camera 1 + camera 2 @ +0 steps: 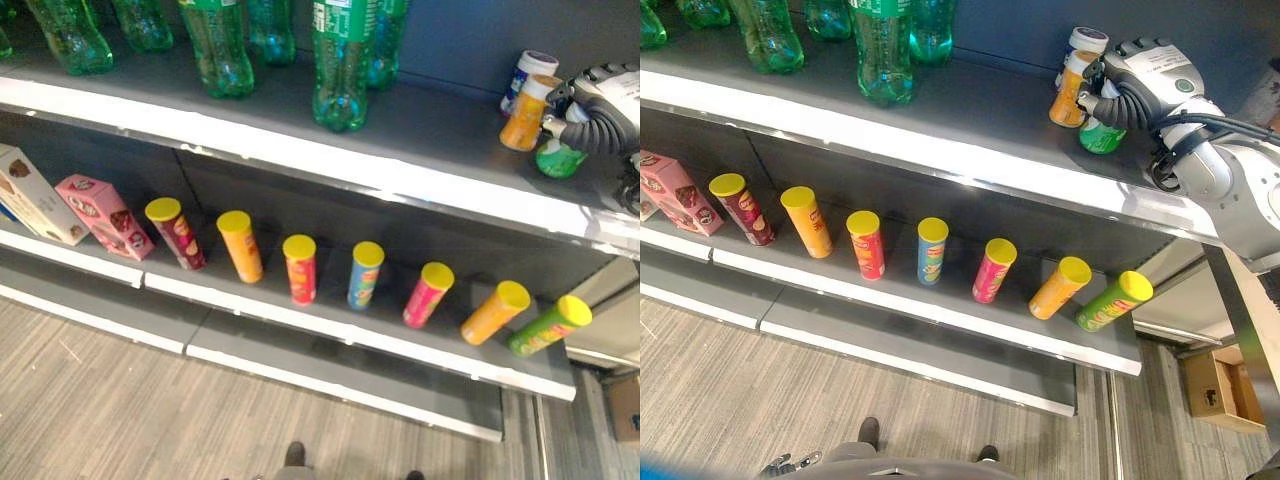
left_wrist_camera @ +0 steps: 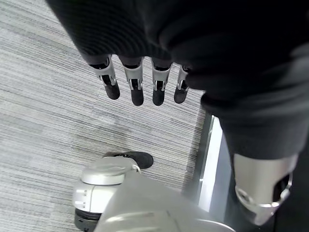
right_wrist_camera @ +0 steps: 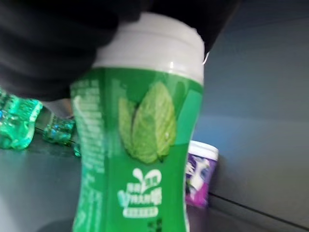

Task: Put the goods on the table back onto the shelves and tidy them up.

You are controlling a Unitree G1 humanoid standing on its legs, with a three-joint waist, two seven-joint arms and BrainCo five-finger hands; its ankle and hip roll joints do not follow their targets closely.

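Right robot hand reaches forward; left robot hand hangs (fingers straight).

Bottles above chip cans

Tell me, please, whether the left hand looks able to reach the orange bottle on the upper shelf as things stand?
Probably not: the left hand hangs low over the floor, while the orange bottle stands just left of the right hand.

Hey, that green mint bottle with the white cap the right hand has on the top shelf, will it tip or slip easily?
The green mint bottle looks taller than wide, so a sideways nudge could probably tip it. Its glossy label suggests a slick surface. The right hand covers its white cap, and the orange bottle stands close, so a topple might knock that.
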